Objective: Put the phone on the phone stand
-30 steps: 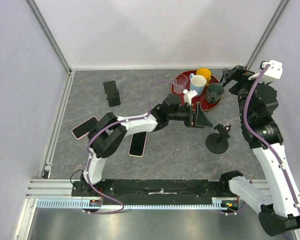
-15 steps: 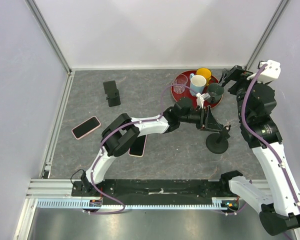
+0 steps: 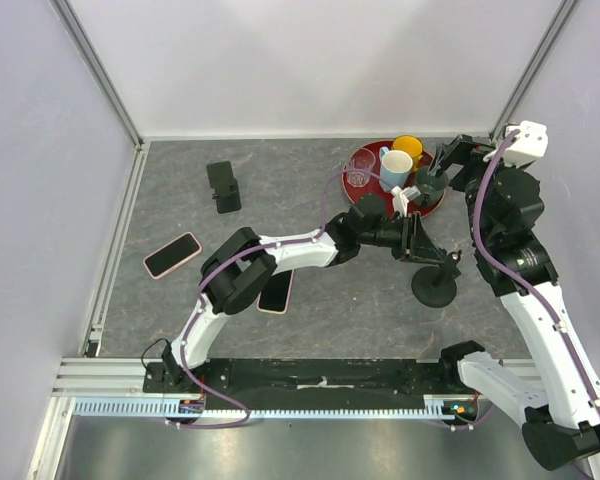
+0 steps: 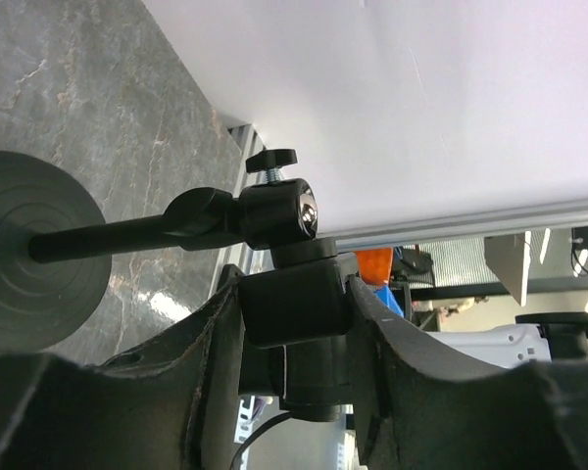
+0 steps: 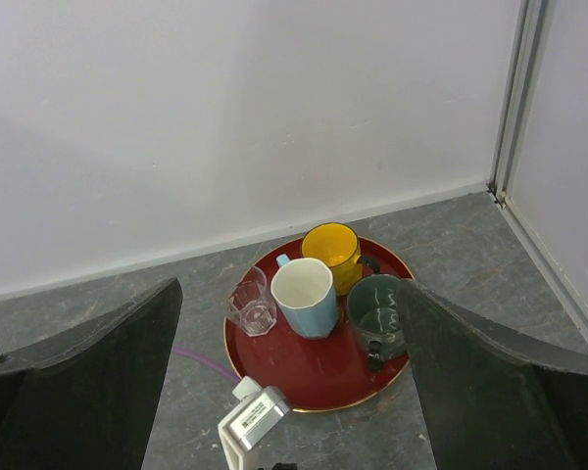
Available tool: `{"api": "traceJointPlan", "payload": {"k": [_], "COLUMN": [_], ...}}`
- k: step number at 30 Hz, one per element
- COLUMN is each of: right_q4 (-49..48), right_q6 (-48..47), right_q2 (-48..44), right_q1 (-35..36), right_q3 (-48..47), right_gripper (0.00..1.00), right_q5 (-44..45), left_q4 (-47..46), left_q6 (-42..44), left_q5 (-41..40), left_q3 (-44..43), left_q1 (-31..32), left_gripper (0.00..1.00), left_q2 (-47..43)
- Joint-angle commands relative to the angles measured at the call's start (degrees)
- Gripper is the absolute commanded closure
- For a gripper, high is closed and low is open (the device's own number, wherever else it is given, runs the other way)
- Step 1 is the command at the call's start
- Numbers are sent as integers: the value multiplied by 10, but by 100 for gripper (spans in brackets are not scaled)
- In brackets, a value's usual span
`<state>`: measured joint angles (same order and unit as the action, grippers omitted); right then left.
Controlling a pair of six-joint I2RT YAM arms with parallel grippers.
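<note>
left gripper (image 4: pixel 294 313): moved right, now closed on the phone stand (image 3: pixel 435 288) head
right gripper (image 5: pixel 294 392): open, idle
phone (image 3: pixel 172 255): flat, slippery; grab long edges

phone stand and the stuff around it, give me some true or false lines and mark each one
1. The left gripper closes on the head of the black phone stand. True.
2. A phone sits on the stand. False: the pink-cased phone and the second phone both lie flat on the grey table.
3. The round red tray holds a yellow mug, a white mug, a dark green mug and a clear glass. True.
4. The right gripper grips the green mug. False: it is open above the tray and holds nothing.
</note>
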<state>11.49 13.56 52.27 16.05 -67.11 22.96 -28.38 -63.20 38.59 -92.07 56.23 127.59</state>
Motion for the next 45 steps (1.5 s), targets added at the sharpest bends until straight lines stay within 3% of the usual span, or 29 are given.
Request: {"api": "traceJointPlan", "payload": {"k": [1, 12, 19, 28, 45], "right_q4": [-45, -65, -94, -99, -109], "right_q6": [-19, -21, -39, -58, -75], "right_q2": [11, 130, 237, 323, 344], "right_q1": [6, 9, 71, 134, 138], "right_q3": [8, -17, -43, -84, -80], "right_gripper": [2, 2, 2, 2, 2], "right_q5": [-12, -174, -227, -229, -228], "left_q4": [32, 61, 39, 9, -82], "left_q6": [35, 47, 52, 41, -18], "left_q5": [-47, -81, -78, -59, -81], "left_q3": [46, 210, 313, 313, 249], "left_q1": [-10, -116, -201, -300, -398], "left_gripper": [98, 98, 98, 98, 98], "left_q2": [-85, -293, -365, -373, -291]}}
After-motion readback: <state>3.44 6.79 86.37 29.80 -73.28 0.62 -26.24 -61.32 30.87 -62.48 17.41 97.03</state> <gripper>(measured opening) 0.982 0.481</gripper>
